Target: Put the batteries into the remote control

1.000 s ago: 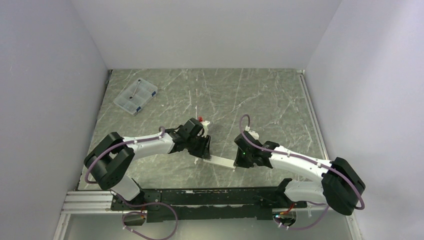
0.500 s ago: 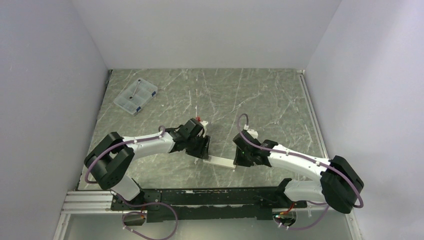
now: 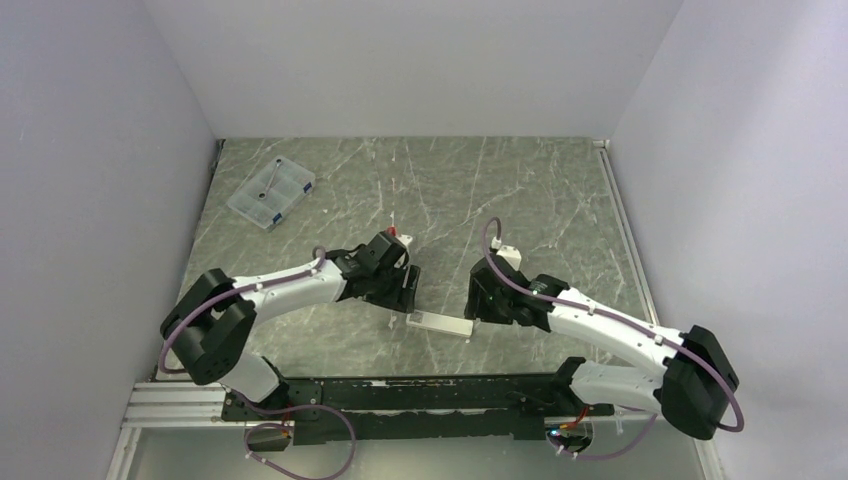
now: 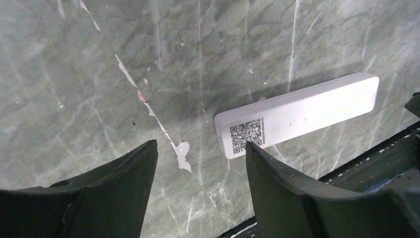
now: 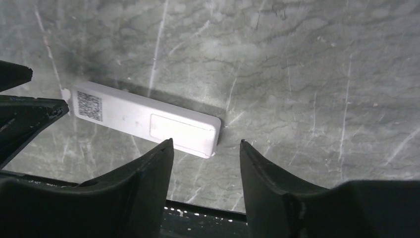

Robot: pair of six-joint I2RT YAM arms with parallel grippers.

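The remote control (image 3: 438, 323) lies face down on the table between my arms, a slim white bar with a QR label at its left end (image 4: 246, 132) and a closed battery cover outline near its right end (image 5: 181, 130). My left gripper (image 4: 200, 148) is open and empty, just off the remote's left end. My right gripper (image 5: 206, 145) is open and empty, just off its right end. Neither touches it. No batteries show in any view.
A clear plastic compartment box (image 3: 271, 192) sits at the far left of the table. The black base rail (image 3: 400, 395) runs along the near edge, close below the remote. A chipped white scratch (image 4: 153, 114) marks the marbled tabletop.
Both grippers have backed a little away from the remote's ends. The remote now lies free on the table with its full length showing.
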